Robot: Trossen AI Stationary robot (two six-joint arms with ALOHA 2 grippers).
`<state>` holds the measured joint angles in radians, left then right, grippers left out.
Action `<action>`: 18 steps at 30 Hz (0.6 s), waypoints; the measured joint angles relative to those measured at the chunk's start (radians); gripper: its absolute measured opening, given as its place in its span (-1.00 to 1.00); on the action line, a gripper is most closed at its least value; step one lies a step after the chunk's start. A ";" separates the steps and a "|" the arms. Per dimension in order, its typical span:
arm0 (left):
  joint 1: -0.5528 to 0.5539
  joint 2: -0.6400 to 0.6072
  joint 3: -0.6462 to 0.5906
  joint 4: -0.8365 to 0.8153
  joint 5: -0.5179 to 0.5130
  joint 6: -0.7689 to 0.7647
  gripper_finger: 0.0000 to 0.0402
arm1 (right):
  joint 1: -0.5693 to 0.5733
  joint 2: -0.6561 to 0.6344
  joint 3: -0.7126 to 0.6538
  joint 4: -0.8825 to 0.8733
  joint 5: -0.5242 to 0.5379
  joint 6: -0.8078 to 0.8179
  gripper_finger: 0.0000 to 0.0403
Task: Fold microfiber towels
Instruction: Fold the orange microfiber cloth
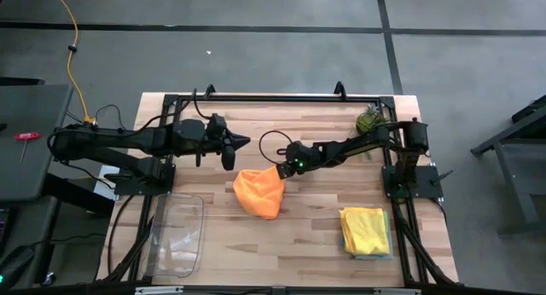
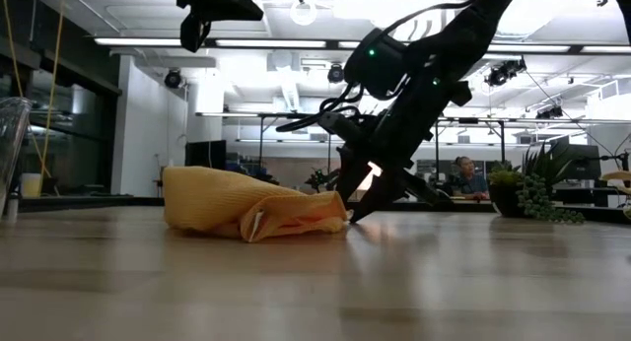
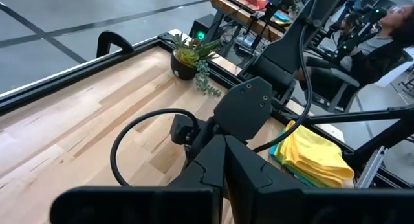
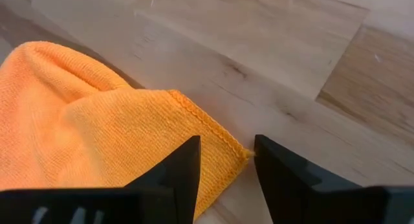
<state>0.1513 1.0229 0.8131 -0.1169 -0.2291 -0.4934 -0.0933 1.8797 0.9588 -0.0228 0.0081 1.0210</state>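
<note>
Pale butcher-block planks make up the work table (image 1: 307,235), framed by a black rail. Near its middle lies the soft orange microfiber towel (image 1: 259,193), rumpled into a loose heap instead of spread flat. At the table's right front corner sits the stack of folded cloths (image 1: 366,231), yellow on top with teal showing at its edge. The right gripper (image 1: 284,169) is down at the orange towel's far right corner; its wrist view shows the stitched corner tip (image 4: 240,153) lying between the two dark fingers (image 4: 184,169), which stand partly apart and do not visibly pinch it. The left gripper (image 1: 241,142) hovers just beyond the towel, pressed together and empty. To do this step well, I judge the fingers should close squarely over the hem, then draw the corner outward and low so the heap unrolls flat before any fold.
</note>
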 joint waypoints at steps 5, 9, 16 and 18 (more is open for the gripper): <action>0.000 0.000 0.000 -0.014 0.000 0.000 -1.00 | -0.009 -0.013 -0.002 -0.017 -0.018 -0.024 -0.49; 0.000 0.000 0.000 -0.030 0.000 0.000 -1.00 | -0.031 -0.038 -0.006 -0.056 -0.039 -0.061 -0.80; 0.000 0.000 0.000 -0.027 0.001 0.026 -1.00 | -0.092 -0.091 -0.006 -0.034 -0.092 -0.119 -0.98; 0.000 -0.005 0.000 -0.027 0.001 0.027 -1.00 | -0.113 -0.129 -0.006 -0.023 -0.096 -0.147 -0.99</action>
<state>0.1509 1.0180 0.8131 -0.1444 -0.2283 -0.4667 -0.2064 1.7507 0.9531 -0.0462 -0.0874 0.8738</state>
